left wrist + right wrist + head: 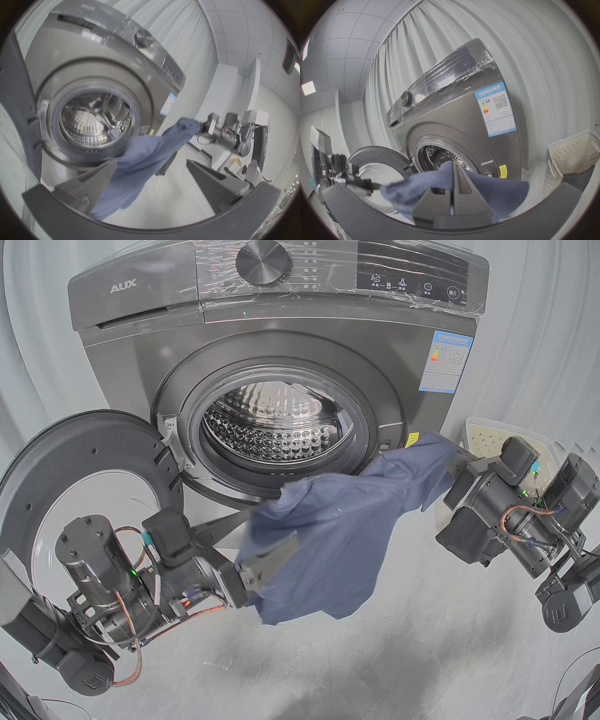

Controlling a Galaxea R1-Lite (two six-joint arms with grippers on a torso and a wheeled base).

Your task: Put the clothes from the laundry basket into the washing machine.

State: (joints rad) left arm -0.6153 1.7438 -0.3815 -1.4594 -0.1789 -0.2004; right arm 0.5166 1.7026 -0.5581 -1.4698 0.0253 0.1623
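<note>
Head camera looks down, close, at the washing machine [150, 359]; both wrist cameras face its drum [275, 421] from opposite sides.

The pale grey floor [425, 640] carries the washing machine [294, 334] at the far side (its door [81, 459] swung open to the left) and a cream laundry basket [490, 435] just beside it on the right.

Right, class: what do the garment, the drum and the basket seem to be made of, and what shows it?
The garment: soft matte blue cloth, probably a cotton knit; it drapes and folds.
The drum: bright polished metal, likely stainless steel; glare and embossed, perforated wall.
The basket: cream plastic, it seems; stiff wall with moulded rows of holes.
</note>
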